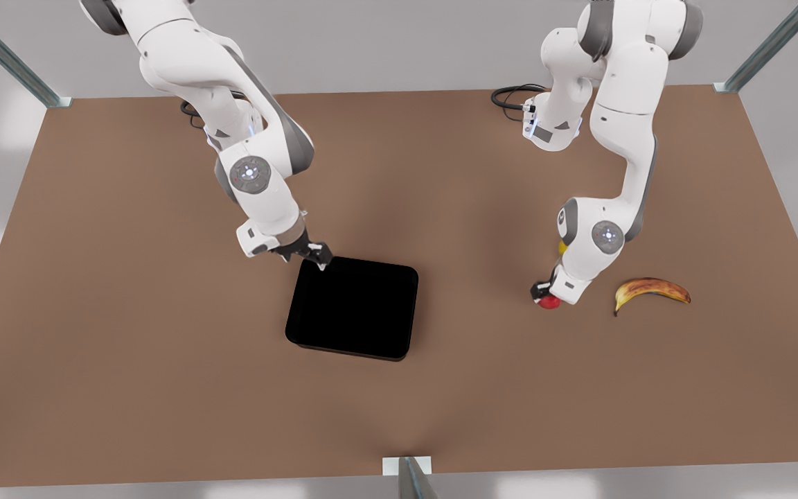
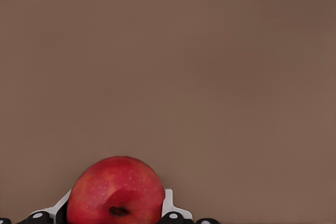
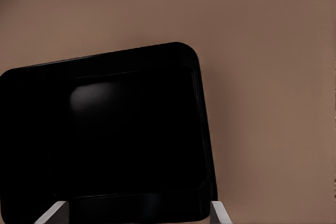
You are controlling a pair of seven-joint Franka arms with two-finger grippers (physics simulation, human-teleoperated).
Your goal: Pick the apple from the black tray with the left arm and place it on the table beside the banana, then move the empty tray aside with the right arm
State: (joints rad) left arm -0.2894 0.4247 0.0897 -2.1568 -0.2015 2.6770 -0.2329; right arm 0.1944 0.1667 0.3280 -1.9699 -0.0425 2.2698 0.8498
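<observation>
Apple (image 2: 115, 192): red, sits between the left gripper's fingers (image 2: 169, 208), one finger at each side of it; in the front view it is low at the desk, just off the banana's stem end toward the front view's left.
Left gripper (image 1: 546, 296): fingers closed around the apple; arm reaches down on the front view's right.
Right gripper (image 1: 318, 260): at the tray's far corner on the front view's left; fingers (image 3: 52, 214) spread apart, their tips either side of the tray's edge in the right wrist view, gripping nothing that can be seen.
Tray (image 1: 352, 308): black, empty, flat on the desk near the middle.
Banana (image 1: 650, 291): yellow with brown patches, lies on the desk at the front view's right, near the apple but apart from it.
Yellow fruit (image 1: 562, 247): a small part peeks out behind the left arm.
Desk (image 1: 129, 346): plain brown.
</observation>
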